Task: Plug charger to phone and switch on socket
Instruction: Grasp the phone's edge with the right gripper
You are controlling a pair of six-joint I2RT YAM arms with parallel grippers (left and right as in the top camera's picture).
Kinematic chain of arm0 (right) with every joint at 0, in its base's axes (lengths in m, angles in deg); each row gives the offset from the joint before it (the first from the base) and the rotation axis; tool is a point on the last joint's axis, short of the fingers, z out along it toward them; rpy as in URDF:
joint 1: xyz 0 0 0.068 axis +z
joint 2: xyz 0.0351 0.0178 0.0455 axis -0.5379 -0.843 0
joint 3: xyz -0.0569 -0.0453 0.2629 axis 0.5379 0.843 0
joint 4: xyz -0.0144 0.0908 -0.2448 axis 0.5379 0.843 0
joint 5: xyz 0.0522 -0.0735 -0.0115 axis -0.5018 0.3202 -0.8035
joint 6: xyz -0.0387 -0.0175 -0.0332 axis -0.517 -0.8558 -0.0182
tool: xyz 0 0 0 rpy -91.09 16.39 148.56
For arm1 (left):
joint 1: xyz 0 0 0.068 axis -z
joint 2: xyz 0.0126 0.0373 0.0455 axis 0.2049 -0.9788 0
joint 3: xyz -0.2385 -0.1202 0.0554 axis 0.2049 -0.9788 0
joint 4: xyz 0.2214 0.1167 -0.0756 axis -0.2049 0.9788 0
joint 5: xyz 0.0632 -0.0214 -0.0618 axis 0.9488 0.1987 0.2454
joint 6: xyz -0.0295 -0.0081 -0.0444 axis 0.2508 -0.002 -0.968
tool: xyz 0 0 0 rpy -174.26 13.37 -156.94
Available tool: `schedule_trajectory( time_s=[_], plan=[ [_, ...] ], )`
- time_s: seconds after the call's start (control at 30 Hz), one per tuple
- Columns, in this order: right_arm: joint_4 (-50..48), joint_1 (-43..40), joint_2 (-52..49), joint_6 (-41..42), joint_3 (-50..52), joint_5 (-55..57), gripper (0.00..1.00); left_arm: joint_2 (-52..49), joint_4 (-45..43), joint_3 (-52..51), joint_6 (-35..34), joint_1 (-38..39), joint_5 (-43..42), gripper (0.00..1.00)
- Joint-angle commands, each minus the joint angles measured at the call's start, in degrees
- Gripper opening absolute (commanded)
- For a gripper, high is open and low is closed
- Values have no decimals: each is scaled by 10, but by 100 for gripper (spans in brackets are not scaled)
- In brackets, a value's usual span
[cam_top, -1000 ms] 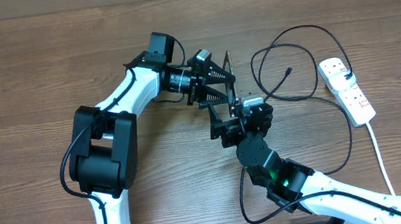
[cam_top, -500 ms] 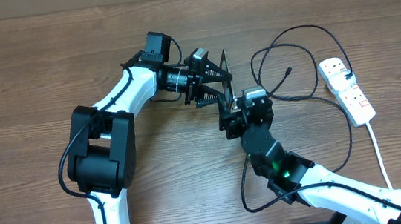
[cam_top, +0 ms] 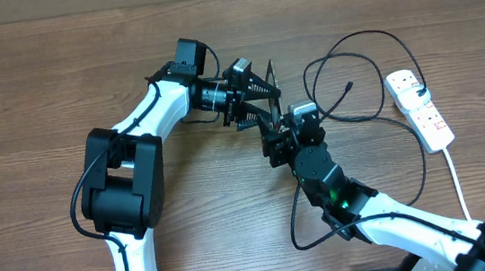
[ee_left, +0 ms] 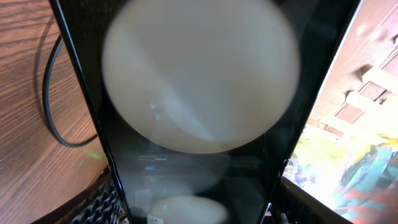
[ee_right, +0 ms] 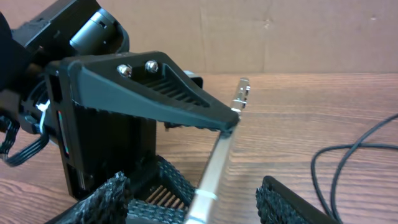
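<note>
The wood-grain table [cam_top: 31,103] carries a white, elongated plastic socket [cam_top: 420,110] near its right edge, with small red switches along it. The glossy black phone [ee_left: 186,168], a flat slab mirroring a round lamp, is clamped on edge between the ribbed black fingers of the left gripper [ee_left: 199,211]. The right gripper [ee_right: 196,199] has its knurled fingers parted on either side of the phone's thin silvery rim, gripping nothing. The thin black charger [cam_top: 346,88] loops loosely between phone and socket, its tip lying free.

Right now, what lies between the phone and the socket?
In the overhead view, only the charger lies between the phone and the socket: loose cable loops and its free connector tip, plugged into nothing.
</note>
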Motion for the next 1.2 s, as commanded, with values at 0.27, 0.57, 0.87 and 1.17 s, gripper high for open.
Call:
schedule_trajectory(
  time_s=[0.27,0.57,0.87,1.17],
  plan=[
    [-11,-2,-29,-3,-41,12,54,-7,-2,6,-6,-2,-29,49],
    [-11,-2,-42,-3,-46,11,27,-7,-2,6,-6,-2,-29,49],
    [-10,-2,-42,-3,-46,5,14,-7,-2,6,-12,-2,-29,49],
    [-11,-2,-41,-2,-46,5,4,-7,-2,6,-12,-2,-29,49]
  ],
)
